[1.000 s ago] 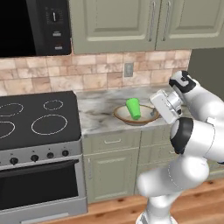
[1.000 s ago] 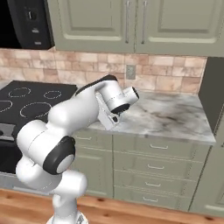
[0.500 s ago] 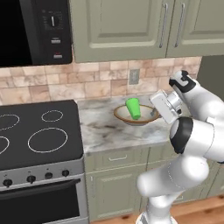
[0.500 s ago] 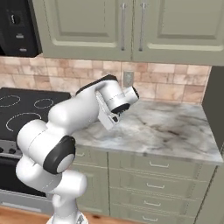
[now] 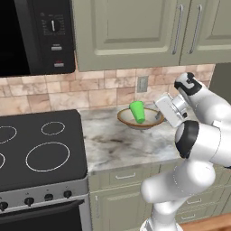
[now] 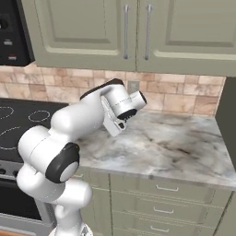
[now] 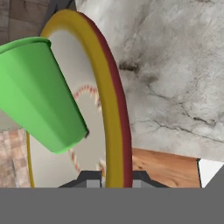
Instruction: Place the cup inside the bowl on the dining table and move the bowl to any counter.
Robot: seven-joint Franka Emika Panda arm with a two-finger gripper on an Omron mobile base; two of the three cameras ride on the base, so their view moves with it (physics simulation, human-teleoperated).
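One green cup (image 5: 137, 112) leaning inside bowl (image 5: 128, 119) at frame centre above counter (image 5: 117, 144), gripper (image 7: 112, 177) pinched narrow on bowl rim.

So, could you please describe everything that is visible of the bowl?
The bowl is wide, shallow and round, beige inside with a faint reddish ring pattern and a yellow-brown rim that turns dark red outside; it looks ceramic. It sits level over the marble counter near the brick wall; it does not touch the top. The green cup stands tilted inside it. The pincer is shut on the rim, one finger on each side of it.
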